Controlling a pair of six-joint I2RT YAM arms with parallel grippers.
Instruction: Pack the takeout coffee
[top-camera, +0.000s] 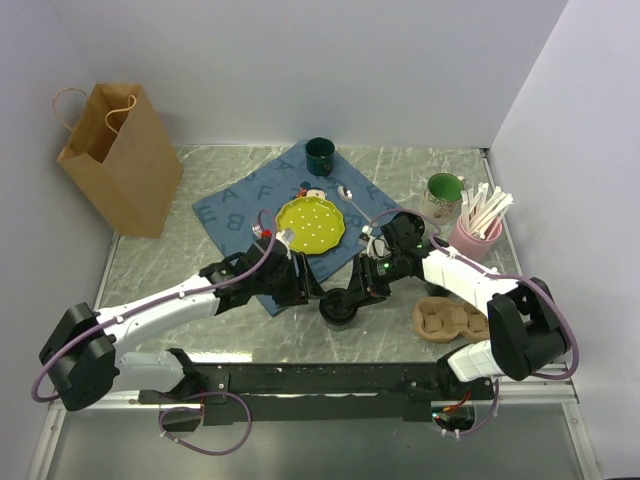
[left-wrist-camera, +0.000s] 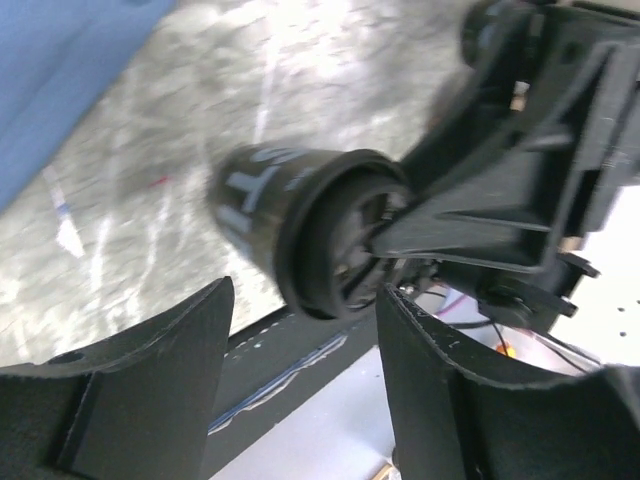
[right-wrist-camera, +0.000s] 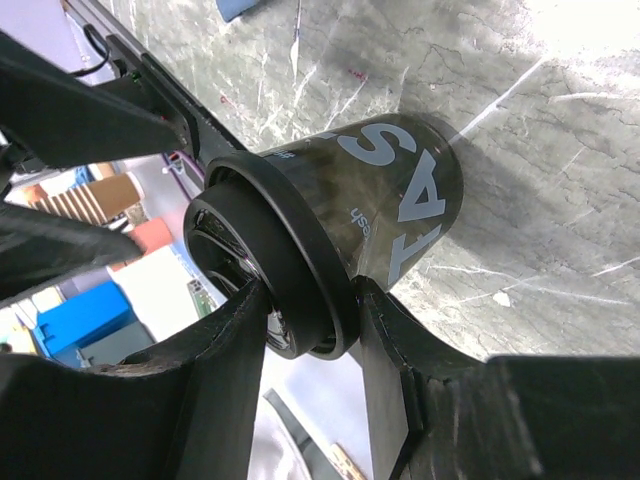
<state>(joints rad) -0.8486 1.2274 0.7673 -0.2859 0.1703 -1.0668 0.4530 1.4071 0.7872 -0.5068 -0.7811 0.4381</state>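
One takeout coffee (top-camera: 338, 310), a small black cup with a black lid and white lettering, is at the table's near middle between my two grippers. My right gripper (top-camera: 352, 296) is shut on it: in the right wrist view the fingers (right-wrist-camera: 400, 350) pinch the lid's rim of the takeout coffee (right-wrist-camera: 390, 190), one inside the lid and one outside. My left gripper (top-camera: 314, 292) is open just left of it. In the left wrist view the takeout coffee (left-wrist-camera: 270, 200) lies beyond the left gripper (left-wrist-camera: 305, 300), whose spread fingers are not touching it.
A brown pulp cup carrier (top-camera: 450, 320) lies right of the cup. A paper bag (top-camera: 120, 160) stands at the back left. On the blue cloth (top-camera: 240, 205) are a yellow plate (top-camera: 310, 222), a spoon (top-camera: 345, 192) and a dark green mug (top-camera: 320, 155). A pink holder of sticks (top-camera: 478, 228) and a green-and-white mug (top-camera: 443, 195) stand far right.
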